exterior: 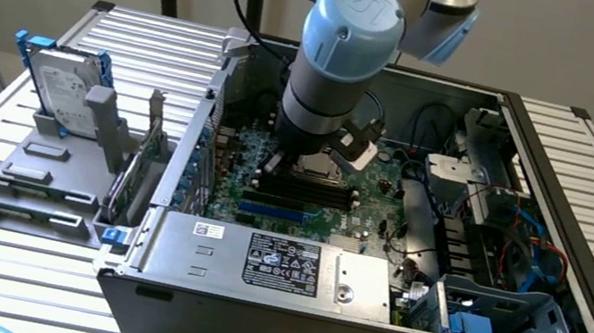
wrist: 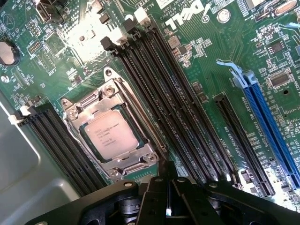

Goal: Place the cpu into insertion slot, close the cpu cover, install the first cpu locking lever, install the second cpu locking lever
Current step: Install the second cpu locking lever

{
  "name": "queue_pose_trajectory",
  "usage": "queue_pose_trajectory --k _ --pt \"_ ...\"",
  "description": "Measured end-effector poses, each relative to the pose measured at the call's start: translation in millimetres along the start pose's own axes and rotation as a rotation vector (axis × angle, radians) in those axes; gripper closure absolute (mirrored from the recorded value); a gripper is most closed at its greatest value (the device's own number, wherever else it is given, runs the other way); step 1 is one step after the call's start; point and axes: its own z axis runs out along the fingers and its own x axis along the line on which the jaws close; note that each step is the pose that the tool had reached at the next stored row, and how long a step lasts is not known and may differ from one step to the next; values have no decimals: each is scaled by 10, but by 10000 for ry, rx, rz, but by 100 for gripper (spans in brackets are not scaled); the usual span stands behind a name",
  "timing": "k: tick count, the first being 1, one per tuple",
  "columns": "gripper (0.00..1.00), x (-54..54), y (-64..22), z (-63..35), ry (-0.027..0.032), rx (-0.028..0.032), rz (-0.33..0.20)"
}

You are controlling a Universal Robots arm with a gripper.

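"DELL" in white on the green motherboard [wrist: 197,61], other small board print unreadable

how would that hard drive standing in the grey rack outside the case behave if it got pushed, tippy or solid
Probably somewhat tippy: the hard drive stands upright on its edge in the grey rack, taller than its footing. Its metal shell suggests it is stiff and fairly heavy for its size, so it would likely topple as one piece rather than flex. The rack's uprights may catch it.

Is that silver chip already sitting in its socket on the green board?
Yes, the cpu lies flat inside the insertion slot, with the cpu cover closed around it.
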Motion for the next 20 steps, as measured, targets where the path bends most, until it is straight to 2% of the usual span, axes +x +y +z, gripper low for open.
queue_pose_trajectory --k 5,10,18,20 --pt "89 1 1 5 0 -76 -20" --pt "89 4 -2 -6 -54 -128 -19" --pt "89 47 -45 -178 -101 -158 -16" --pt "89 50 -47 -187 -100 -158 -15"
